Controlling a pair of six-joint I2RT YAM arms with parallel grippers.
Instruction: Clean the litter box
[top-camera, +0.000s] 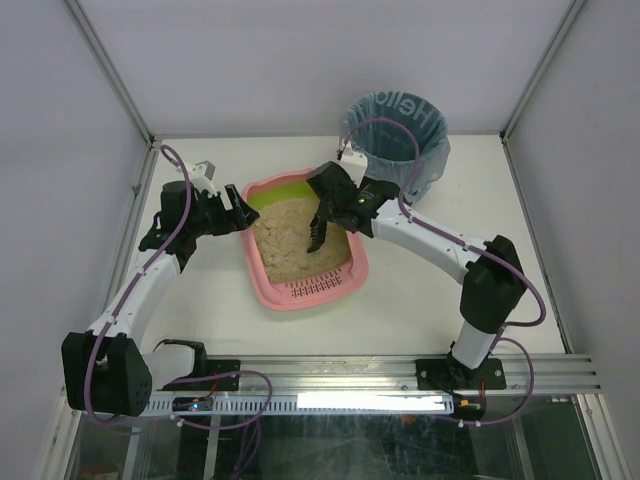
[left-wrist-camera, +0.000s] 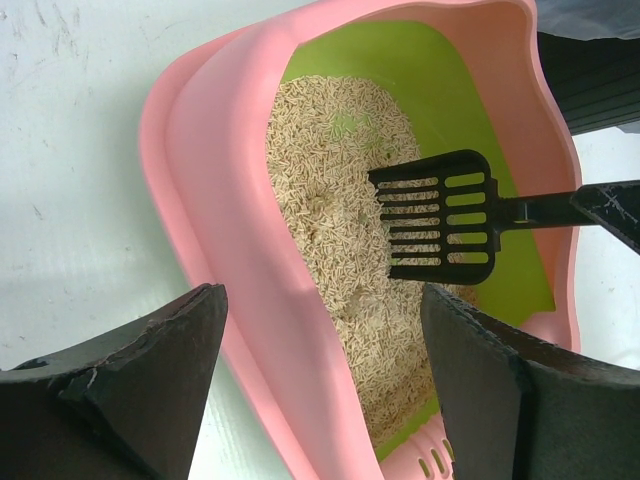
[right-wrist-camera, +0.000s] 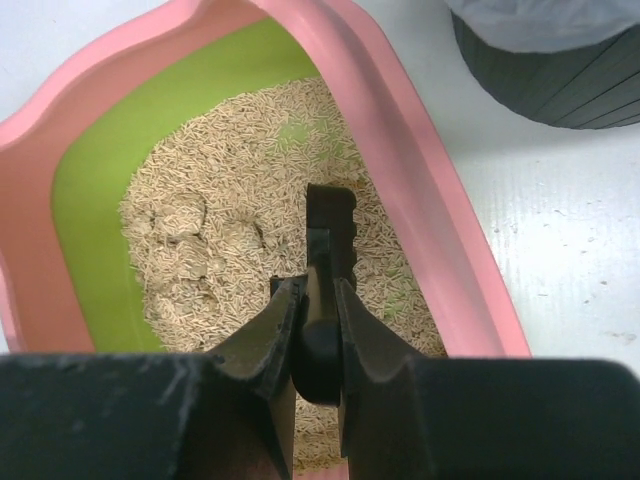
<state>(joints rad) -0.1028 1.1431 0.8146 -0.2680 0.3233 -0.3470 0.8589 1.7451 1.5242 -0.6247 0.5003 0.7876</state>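
Observation:
The pink litter box (top-camera: 318, 289) lies mid-table with its green inner wall and beige litter (top-camera: 290, 245). My right gripper (top-camera: 328, 212) is shut on the handle of the small black slotted scoop (top-camera: 317, 236) and holds its head low over the litter. The right wrist view shows the gripper (right-wrist-camera: 318, 300) and the scoop (right-wrist-camera: 330, 225) edge-on. In the left wrist view the scoop (left-wrist-camera: 440, 215) looks empty. My left gripper (top-camera: 240, 208) is open, its jaws standing either side of the box's left rim (left-wrist-camera: 250, 300) without closing on it.
The round black bin with a blue bag (top-camera: 395, 130) stands at the back right, just beyond the box's far corner. It also shows in the right wrist view (right-wrist-camera: 560, 70). Enclosure walls surround the white table.

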